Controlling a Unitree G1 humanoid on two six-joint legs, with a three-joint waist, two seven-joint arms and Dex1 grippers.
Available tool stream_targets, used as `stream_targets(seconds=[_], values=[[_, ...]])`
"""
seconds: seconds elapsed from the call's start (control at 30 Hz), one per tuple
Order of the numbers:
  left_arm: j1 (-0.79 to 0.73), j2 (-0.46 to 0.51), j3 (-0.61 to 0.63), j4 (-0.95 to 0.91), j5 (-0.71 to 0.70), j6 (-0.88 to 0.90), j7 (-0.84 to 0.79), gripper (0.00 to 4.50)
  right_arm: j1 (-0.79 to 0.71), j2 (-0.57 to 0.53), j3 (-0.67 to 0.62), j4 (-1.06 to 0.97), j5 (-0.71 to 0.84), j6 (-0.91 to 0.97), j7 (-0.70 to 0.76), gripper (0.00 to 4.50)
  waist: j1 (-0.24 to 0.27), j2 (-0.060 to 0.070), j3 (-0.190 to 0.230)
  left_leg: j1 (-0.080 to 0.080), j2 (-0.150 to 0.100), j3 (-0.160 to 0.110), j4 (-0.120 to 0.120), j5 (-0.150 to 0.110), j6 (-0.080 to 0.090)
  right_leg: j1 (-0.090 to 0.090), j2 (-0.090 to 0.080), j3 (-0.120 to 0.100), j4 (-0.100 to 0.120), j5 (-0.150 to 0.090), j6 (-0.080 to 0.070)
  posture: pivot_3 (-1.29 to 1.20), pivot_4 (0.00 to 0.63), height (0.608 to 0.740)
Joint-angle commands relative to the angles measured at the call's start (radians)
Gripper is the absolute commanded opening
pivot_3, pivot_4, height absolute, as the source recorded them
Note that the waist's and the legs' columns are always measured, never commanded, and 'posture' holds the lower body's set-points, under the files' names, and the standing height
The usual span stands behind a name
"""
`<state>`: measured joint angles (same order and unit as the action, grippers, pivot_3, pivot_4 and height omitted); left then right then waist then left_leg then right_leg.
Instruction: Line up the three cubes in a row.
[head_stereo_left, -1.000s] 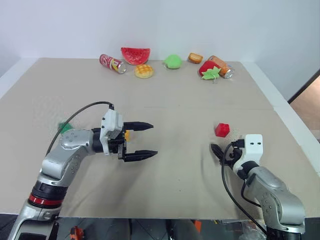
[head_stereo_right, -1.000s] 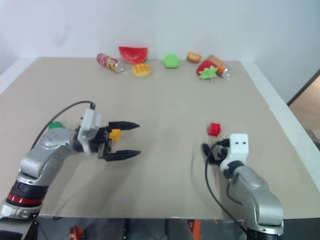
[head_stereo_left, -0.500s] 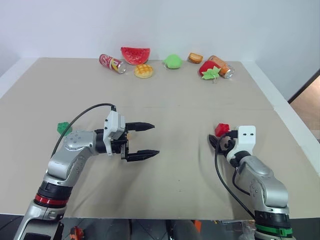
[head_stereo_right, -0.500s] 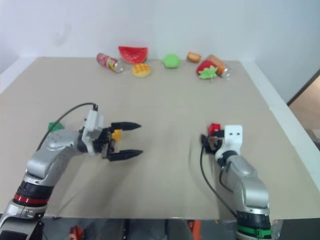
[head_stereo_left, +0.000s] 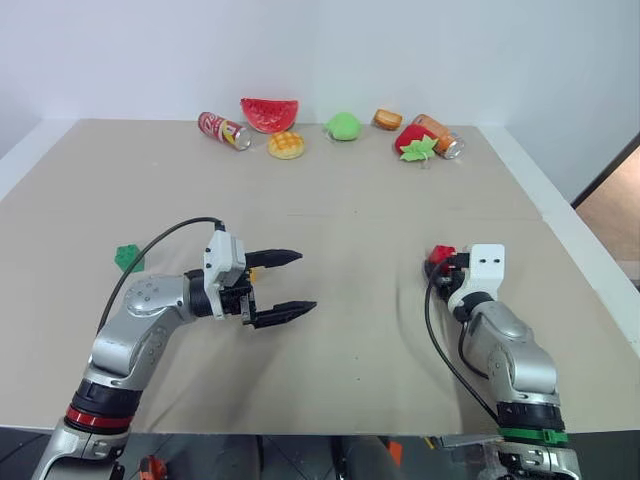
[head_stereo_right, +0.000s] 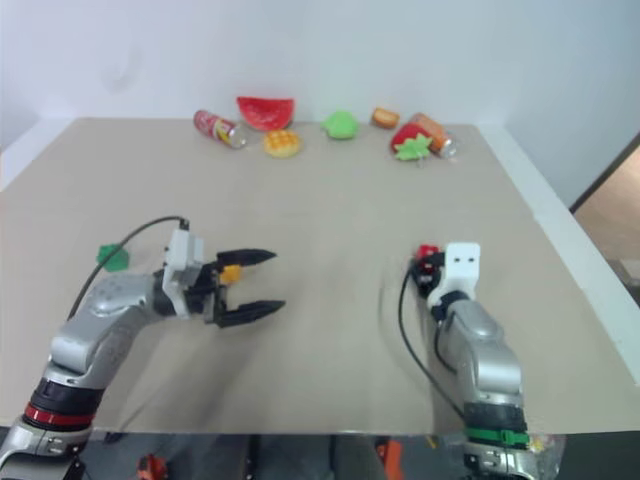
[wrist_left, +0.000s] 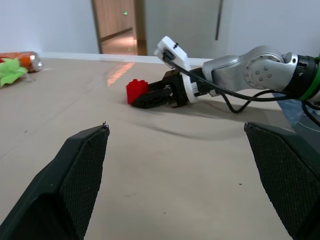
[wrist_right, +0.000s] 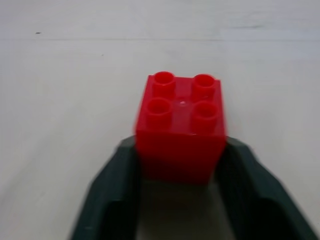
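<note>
The red cube (wrist_right: 181, 127) sits on the table at the right, studs up, and my right gripper (head_stereo_left: 440, 266) is shut on it, one black finger pressed to each side. Mid-left, my left gripper (head_stereo_left: 305, 281) hangs open just above the table, pointing toward the right arm, with nothing between its fingers. The yellow-orange cube (head_stereo_right: 231, 272) lies just behind that gripper, partly hidden by it. Further left, the green cube (head_stereo_left: 127, 258) rests on the table by itself. The left wrist view shows the red cube (wrist_left: 136, 91) held in the right gripper's fingers.
Along the far edge lie a red can (head_stereo_left: 224, 127), a watermelon slice (head_stereo_left: 270, 110), a waffle-like bun (head_stereo_left: 286, 145), a green toy (head_stereo_left: 344, 125), a strawberry (head_stereo_left: 416, 142) and another can (head_stereo_left: 442, 134). The table's right edge (head_stereo_left: 590, 270) runs close to the right arm.
My right gripper moved forward to the red cube and shut on it. The left gripper stayed open in about the same place.
</note>
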<state>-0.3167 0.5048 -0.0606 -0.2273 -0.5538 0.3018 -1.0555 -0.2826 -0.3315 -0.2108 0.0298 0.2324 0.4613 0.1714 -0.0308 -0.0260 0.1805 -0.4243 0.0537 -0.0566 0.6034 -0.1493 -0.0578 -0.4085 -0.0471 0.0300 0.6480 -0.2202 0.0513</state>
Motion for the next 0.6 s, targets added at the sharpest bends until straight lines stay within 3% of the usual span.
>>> stream_targets(seconds=[0.03, 0.23, 0.4, 0.6], values=[[0.018, 0.015, 0.041, -0.062, -0.026, 0.01, 0.02, 4.5, -0.013, -0.008, -0.009, 0.034, -0.011, -0.023, 0.006, 1.22, 0.0, 0.0, 0.0, 0.0, 0.0, 0.0, 0.0, 0.0, 0.0, 0.0, 0.0, 0.0, 0.0, 0.0, 0.0, 0.0, 0.15, 0.74], [0.052, 0.051, 0.092, -0.092, -0.071, 0.054, 0.03, 4.5, -0.03, -0.045, 0.036, 0.048, 0.014, -0.035, 0.134, 1.22, -0.004, 0.0, 0.0, 0.0, 0.0, 0.0, 0.0, 0.0, 0.0, 0.0, 0.0, 0.0, 0.0, 0.0, 0.0, 0.0, 0.15, 0.74], [0.101, 0.128, 0.168, -0.11, -0.129, 0.115, 0.008, 4.5, -0.087, -0.176, 0.143, 0.062, 0.068, -0.137, 0.541, 1.22, -0.015, 0.001, 0.001, 0.0, 0.0, 0.0, -0.002, 0.0, 0.0, -0.001, 0.0, 0.0, 0.0, 0.0, 0.0, 0.0, 0.15, 0.74], [0.189, 0.207, 0.297, -0.109, -0.146, 0.141, 0.036, 4.5, -0.298, -0.285, 0.267, 0.289, 0.063, -0.229, 0.963, 1.22, -0.018, 0.002, 0.004, 0.0, 0.001, 0.0, -0.004, 0.0, 0.0, -0.003, 0.001, 0.001, -0.001, -0.002, 0.0, 0.0, 0.15, 0.74]])
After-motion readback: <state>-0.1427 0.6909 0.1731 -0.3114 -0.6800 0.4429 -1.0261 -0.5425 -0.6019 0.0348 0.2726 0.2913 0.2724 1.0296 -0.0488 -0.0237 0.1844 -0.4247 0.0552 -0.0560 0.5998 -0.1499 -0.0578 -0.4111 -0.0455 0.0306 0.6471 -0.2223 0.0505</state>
